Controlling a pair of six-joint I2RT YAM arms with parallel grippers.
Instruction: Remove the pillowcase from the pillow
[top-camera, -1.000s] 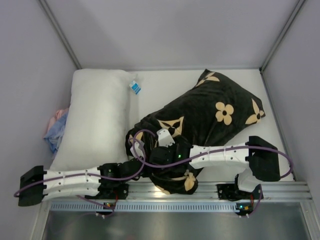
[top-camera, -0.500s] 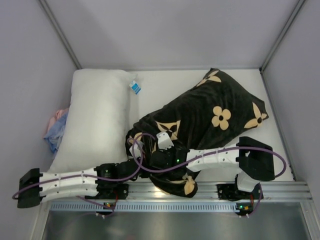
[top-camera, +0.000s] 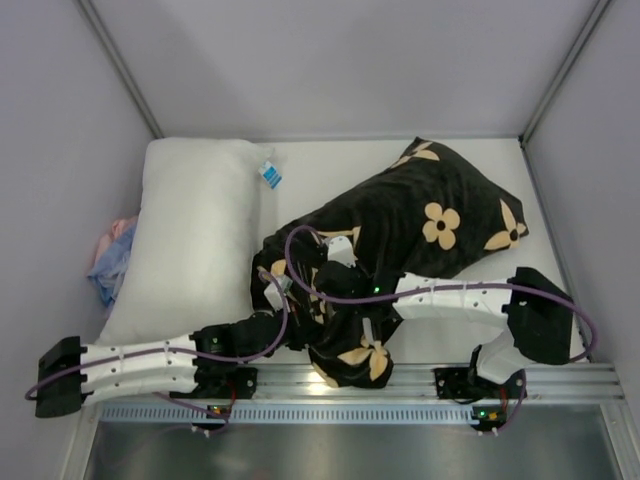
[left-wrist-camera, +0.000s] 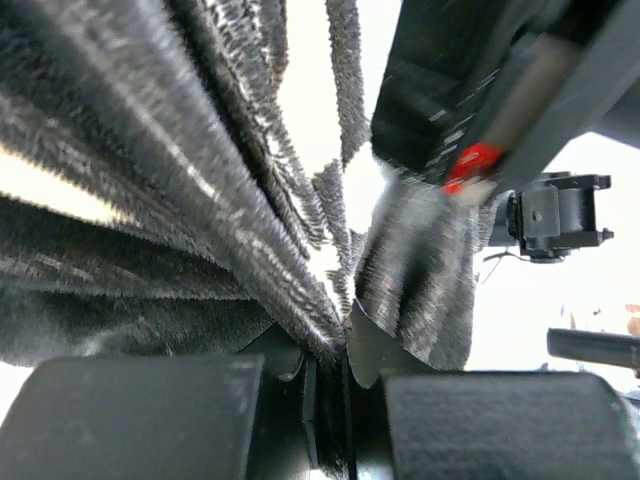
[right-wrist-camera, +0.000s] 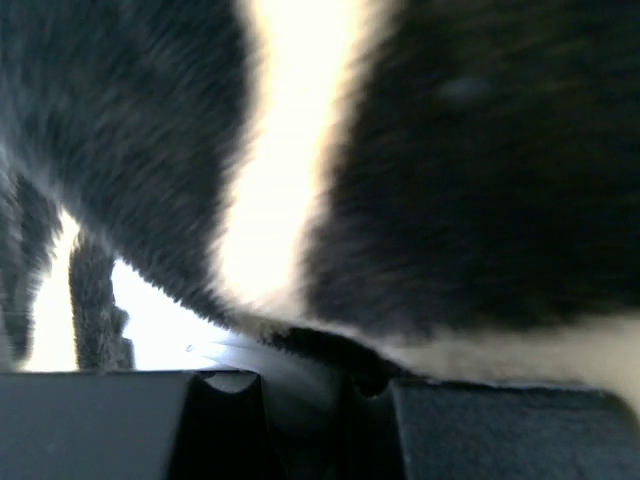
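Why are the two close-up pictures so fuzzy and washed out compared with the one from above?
Right wrist: the pillowcase sits too close to the lens, all blur, bright gaps blown white. Left wrist: fabric pile fairly sharp, background overexposed. Top external: evenly lit and crisp.

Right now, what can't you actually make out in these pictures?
1. What fills the pillowcase: top view, black fabric covers it completely.
2. Fingertips of the left gripper and right gripper: top view, buried in fabric folds.
3. Which part of the cover each pinches: wrist views too close, right one blurred.
4. Pink-blue cloth: top view, mostly behind the white pillow.
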